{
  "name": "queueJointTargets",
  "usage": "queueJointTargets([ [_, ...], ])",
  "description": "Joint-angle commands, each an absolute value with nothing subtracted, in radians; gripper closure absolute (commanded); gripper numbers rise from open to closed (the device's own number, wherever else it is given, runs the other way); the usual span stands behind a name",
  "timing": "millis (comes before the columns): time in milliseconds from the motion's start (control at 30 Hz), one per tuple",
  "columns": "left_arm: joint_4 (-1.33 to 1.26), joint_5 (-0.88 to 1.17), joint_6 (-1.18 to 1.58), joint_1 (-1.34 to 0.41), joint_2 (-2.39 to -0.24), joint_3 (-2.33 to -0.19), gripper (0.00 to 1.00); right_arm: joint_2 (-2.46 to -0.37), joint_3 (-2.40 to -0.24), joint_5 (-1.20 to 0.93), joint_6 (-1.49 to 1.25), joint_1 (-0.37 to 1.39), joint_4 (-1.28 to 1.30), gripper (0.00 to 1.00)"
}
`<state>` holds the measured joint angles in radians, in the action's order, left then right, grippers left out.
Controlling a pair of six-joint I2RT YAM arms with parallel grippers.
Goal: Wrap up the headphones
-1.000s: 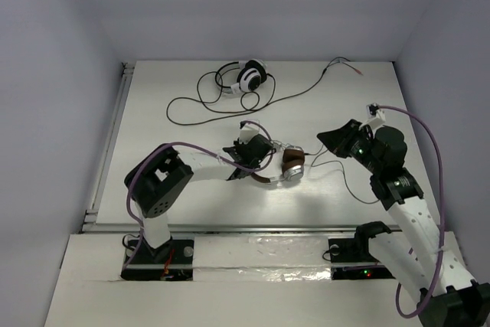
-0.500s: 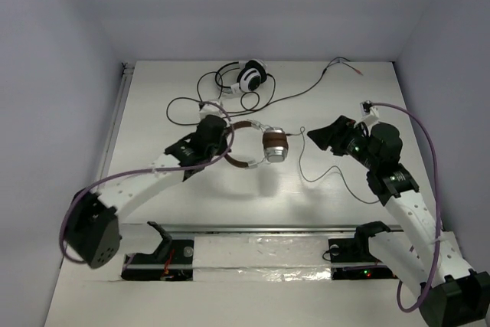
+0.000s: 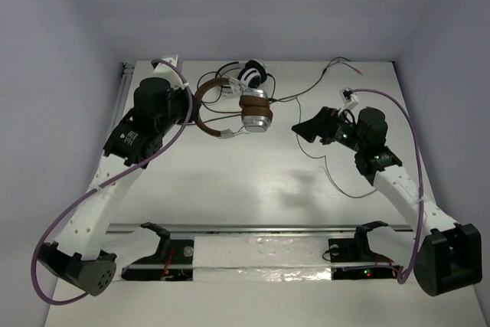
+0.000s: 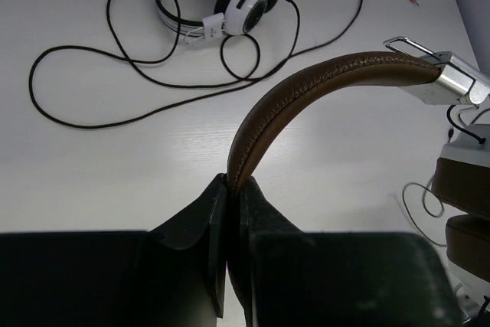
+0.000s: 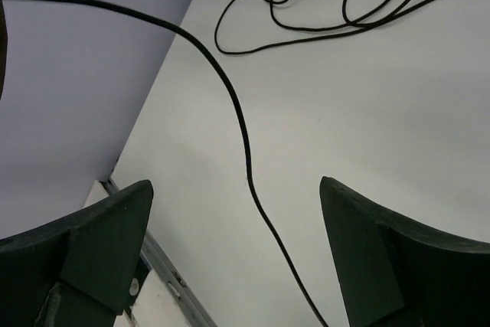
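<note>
Two pincers differed. The left gripper [image 4: 230, 197] was clenched on the brown headband of the headphones [image 3: 243, 109], its arm stretched far forward near the table's [image 3: 230, 181] back edge, beside the white headset [image 3: 249, 76]. The right gripper [image 5: 237, 254] gaped wide, with the thin cable [image 5: 246, 151] passing between its jaws above bare tabletop.

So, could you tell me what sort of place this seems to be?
Probably a lab robot-testing cell: a white table boxed in by plain pale walls, a left arm and right arm bolted along its near edge, and brown headphones as a practice prop.
</note>
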<state>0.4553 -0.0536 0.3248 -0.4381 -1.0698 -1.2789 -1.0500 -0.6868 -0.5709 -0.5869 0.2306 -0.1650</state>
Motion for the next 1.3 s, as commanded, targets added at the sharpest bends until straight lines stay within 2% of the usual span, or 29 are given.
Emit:
queueJointTargets([
  [0, 0.479, 0.077, 0.293, -0.422, -1.084, -1.368, 1.00, -1.023, -0.693, -0.604, -0.571, 0.238, -0.261, 0.06],
  [200, 0.499, 0.182, 0.279, -0.359, -1.115, -1.463, 1.00, -1.017, -0.603, -0.572, -0.633, 0.238, -0.334, 0.15],
  [367, 0.505, 0.248, 0.293, -0.347, -1.140, -1.528, 1.00, -1.063, -0.551, -0.586, -0.660, 0.259, -0.414, 0.16],
  [567, 0.509, 0.279, 0.301, -0.337, -1.175, -1.614, 1.00, -1.052, -0.479, -0.620, -0.703, 0.268, -0.489, 0.24],
  [767, 0.492, 0.388, 0.339, -0.305, -1.235, -1.709, 1.00, -1.081, -0.437, -0.565, -0.730, 0.299, -0.502, 0.31],
  [867, 0.482, 0.433, 0.356, -0.293, -1.269, -1.736, 1.00, -1.063, -0.422, -0.545, -0.733, 0.308, -0.492, 0.40],
  [900, 0.477, 0.442, 0.359, -0.284, -1.275, -1.741, 1.00, -1.054, -0.417, -0.532, -0.732, 0.308, -0.486, 0.47],
  [933, 0.465, 0.454, 0.365, -0.284, -1.285, -1.741, 1.00, -1.043, -0.413, -0.526, -0.727, 0.319, -0.480, 0.56],
  [967, 0.457, 0.457, 0.374, -0.273, -1.289, -1.738, 1.00, -1.031, -0.410, -0.520, -0.724, 0.328, -0.454, 0.68],
  [1000, 0.446, 0.459, 0.380, -0.273, -1.290, -1.724, 1.00, -1.005, -0.407, -0.497, -0.724, 0.337, -0.439, 0.86],
  [1033, 0.422, 0.454, 0.385, -0.273, -1.292, -1.709, 1.00, -0.990, -0.408, -0.486, -0.724, 0.351, -0.425, 0.90],
  [1133, 0.382, 0.372, 0.396, -0.273, -1.279, -1.634, 1.00, -0.921, -0.454, -0.404, -0.700, 0.455, -0.306, 1.00],
  [1267, 0.357, 0.184, 0.373, -0.273, -1.233, -1.508, 1.00, -0.842, -0.595, -0.220, -0.634, 0.593, 0.051, 1.00],
])
